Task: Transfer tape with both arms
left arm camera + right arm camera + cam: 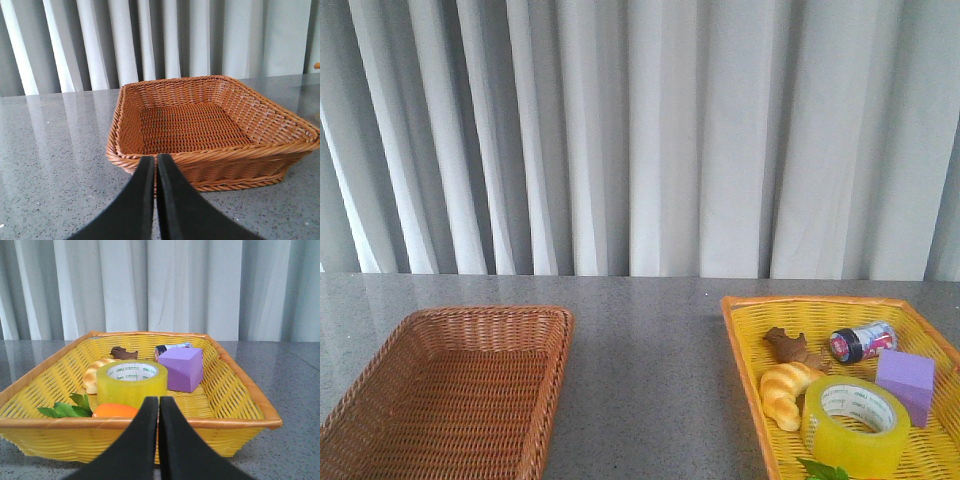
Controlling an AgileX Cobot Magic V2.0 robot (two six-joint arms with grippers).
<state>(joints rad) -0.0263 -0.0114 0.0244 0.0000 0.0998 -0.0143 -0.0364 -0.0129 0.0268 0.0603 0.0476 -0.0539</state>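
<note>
The tape (855,424), a wide translucent yellow roll with a white printed core, lies flat in the yellow basket (745,340) at the front right. It also shows in the right wrist view (131,383). My right gripper (158,401) is shut and empty, just outside the near rim of the yellow basket (240,385), short of the tape. My left gripper (156,159) is shut and empty, just outside the near rim of the empty brown wicker basket (210,150). Neither arm shows in the front view.
The yellow basket also holds a croissant (788,391), a purple cube (906,382), a small black-and-red cylinder (860,342), a brown cookie-like piece (787,346), green leaves (67,407) and an orange object (116,411). The brown basket (460,390) stands front left. Grey curtains hang behind the grey table (650,380).
</note>
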